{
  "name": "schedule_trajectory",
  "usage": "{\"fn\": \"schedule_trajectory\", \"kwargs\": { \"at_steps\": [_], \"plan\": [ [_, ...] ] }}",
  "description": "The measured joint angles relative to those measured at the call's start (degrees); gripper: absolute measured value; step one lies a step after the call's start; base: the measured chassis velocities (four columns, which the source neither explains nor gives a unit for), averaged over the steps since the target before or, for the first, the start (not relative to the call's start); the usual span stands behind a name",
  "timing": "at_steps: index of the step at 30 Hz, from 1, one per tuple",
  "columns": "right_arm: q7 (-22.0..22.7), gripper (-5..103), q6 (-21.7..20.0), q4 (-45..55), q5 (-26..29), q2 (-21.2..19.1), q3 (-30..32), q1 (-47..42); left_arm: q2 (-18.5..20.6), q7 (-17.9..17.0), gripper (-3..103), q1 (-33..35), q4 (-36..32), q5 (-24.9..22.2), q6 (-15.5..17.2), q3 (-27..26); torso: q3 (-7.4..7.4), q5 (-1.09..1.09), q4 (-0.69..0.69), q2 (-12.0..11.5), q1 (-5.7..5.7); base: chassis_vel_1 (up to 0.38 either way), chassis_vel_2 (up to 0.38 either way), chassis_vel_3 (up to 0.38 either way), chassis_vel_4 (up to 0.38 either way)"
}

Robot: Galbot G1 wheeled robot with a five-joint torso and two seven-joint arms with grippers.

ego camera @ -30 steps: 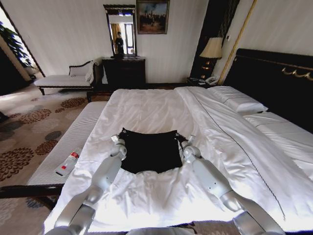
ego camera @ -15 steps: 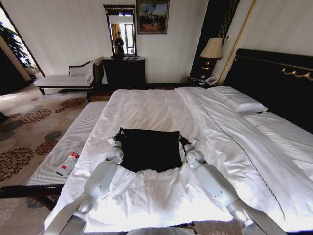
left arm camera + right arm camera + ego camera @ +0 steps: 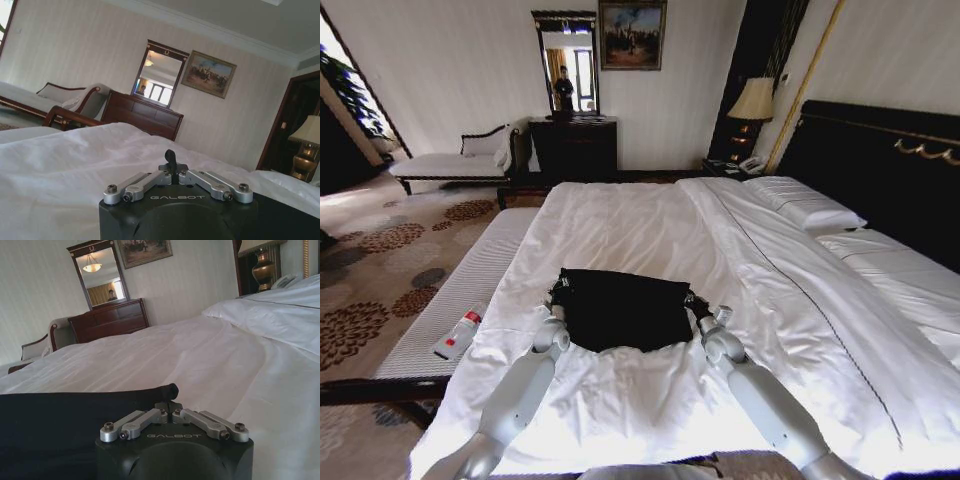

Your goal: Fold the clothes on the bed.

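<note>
Fingers of left gripper (image 3: 558, 292) and right gripper (image 3: 691, 300) pinch one black T-shirt (image 3: 625, 310).

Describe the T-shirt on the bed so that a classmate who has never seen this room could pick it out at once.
Start at the big bed with its white duvet and dark headboard. On the near part of the duvet lies the black T-shirt, with the left gripper at one far corner and the right gripper at the other. It is the one dark patch on the white bedding.
</note>
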Motion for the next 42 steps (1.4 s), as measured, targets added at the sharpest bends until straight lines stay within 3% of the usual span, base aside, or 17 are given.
{"fn": "schedule_trajectory", "kwargs": {
  "at_steps": [5,16,42],
  "plan": [
    [-0.39,0,1.36,2.43,-3.8,0.07,0.69,-3.42,0.24,1.37,1,5.4,-2.64,2.06,-0.78,-0.69,0.0,-0.02,0.01,0.0,0.0,0.0,0.0,0.0,0.0],
    [-0.93,0,3.47,5.91,-8.65,0.69,1.79,-10.25,2.11,1.58,1,8.68,-4.95,2.54,-0.83,-1.38,0.0,-0.01,-0.01,0.0,0.0,0.0,0.0,0.0,0.0],
    [-1.14,0,4.76,8.74,-9.43,-1.15,3.14,-15.75,4.2,1.65,1,14.38,-8.51,4.32,-0.93,-1.98,0.0,-0.01,0.0,-0.01,0.01,0.0,0.0,0.0,0.0]
  ]
}}
